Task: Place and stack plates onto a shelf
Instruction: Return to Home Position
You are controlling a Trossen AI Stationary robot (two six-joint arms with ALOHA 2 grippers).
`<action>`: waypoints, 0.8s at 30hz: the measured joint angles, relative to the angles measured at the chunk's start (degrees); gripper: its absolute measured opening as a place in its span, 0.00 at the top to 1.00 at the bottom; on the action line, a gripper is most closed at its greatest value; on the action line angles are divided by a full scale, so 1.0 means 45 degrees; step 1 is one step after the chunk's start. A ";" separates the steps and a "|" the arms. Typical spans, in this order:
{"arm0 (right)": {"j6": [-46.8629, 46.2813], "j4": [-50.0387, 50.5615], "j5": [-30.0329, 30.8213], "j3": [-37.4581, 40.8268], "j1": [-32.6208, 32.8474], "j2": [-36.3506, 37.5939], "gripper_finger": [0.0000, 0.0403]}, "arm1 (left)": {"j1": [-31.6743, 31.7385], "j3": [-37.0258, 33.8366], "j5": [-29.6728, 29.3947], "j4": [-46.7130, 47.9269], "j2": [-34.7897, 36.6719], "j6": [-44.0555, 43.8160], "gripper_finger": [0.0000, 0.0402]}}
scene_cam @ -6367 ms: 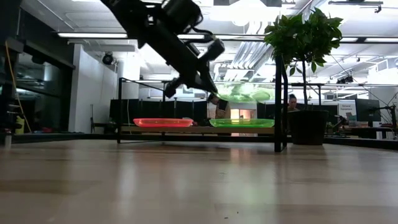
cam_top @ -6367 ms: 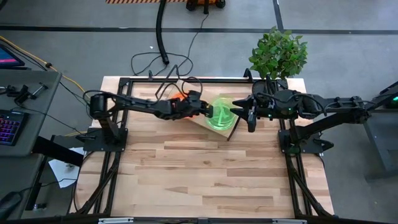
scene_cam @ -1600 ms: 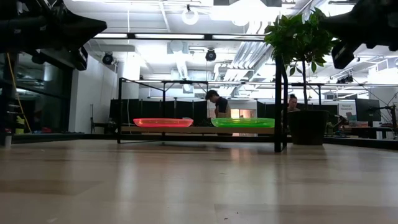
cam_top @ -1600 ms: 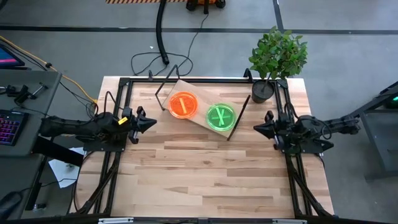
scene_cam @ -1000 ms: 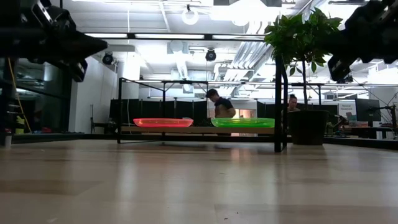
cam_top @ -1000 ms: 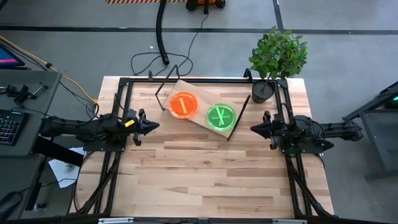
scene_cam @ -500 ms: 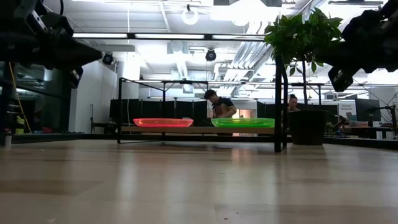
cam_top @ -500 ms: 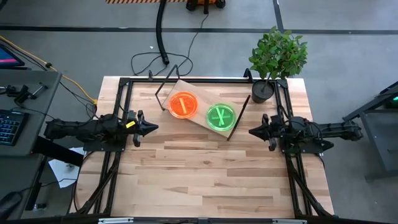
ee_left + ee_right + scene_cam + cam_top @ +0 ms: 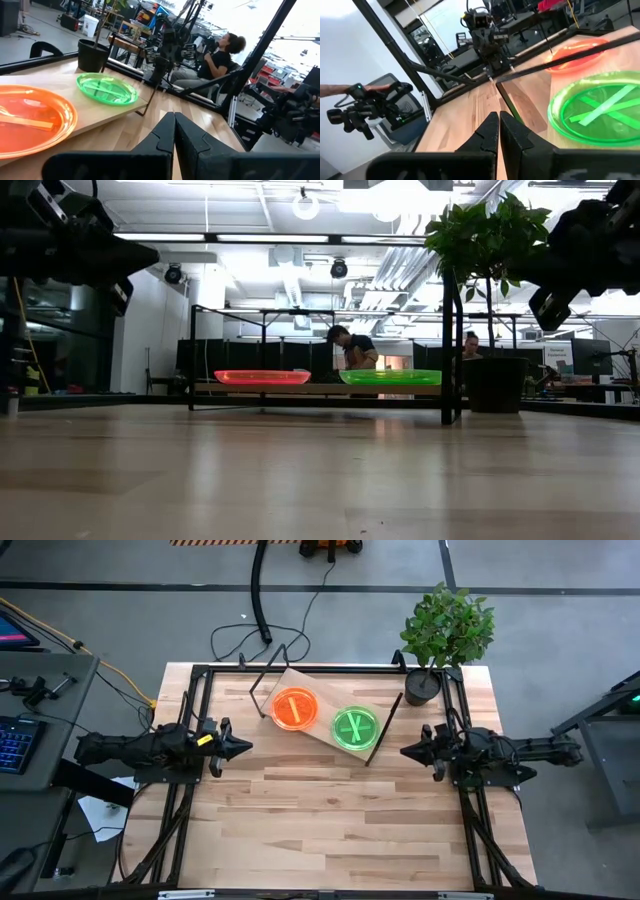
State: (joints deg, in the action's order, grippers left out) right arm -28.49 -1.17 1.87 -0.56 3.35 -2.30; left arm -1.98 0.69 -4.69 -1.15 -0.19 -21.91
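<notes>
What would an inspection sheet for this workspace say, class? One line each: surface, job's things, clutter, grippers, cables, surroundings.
Surface: light wooden tabletop in a dark frame.
Job's things: shelf stands angled at the far side; orange plates and green plates sit side by side on it; count per stack cannot be told.
Clutter: potted plant at the far right corner.
Grippers: left gripper shut, at the left edge; right gripper shut, at the right edge; both empty.
Cables: black cables on the floor beyond the table.
Surroundings: seated person beyond the table; keyboard on a desk at left.
</notes>
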 joint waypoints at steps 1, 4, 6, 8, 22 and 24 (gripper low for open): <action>0.0005 0.0000 -0.0002 0.0000 0.0020 0.0110 1.00 | 0.0000 0.0000 0.0000 0.0006 -0.0003 0.0000 1.00; 0.0064 -0.0096 0.0003 0.0005 0.0026 0.0493 1.00 | 0.0000 0.0000 0.0000 -0.0003 0.0002 0.0000 1.00; 0.0020 -0.0214 0.0005 0.0005 0.0036 0.0508 1.00 | 0.0000 0.0000 0.0000 -0.0004 0.0002 0.0000 1.00; 0.0005 -0.0139 0.0005 0.0005 0.0038 0.0503 1.00 | 0.0000 0.0000 0.0003 -0.0008 -0.0001 0.0000 1.00; 0.0003 -0.0005 0.0005 0.0010 0.0036 0.0304 1.00 | -0.0883 0.0000 -0.0208 -0.0037 0.0002 -0.0001 1.00; 0.0004 -0.0005 0.0005 0.0010 0.0037 0.0304 1.00 | -0.1315 0.0000 -0.0111 -0.0035 0.0002 -0.0002 1.00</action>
State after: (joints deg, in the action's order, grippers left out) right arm -28.48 -1.19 1.89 -0.51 3.51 -0.93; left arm -7.90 0.69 -5.19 -1.31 -0.19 -21.92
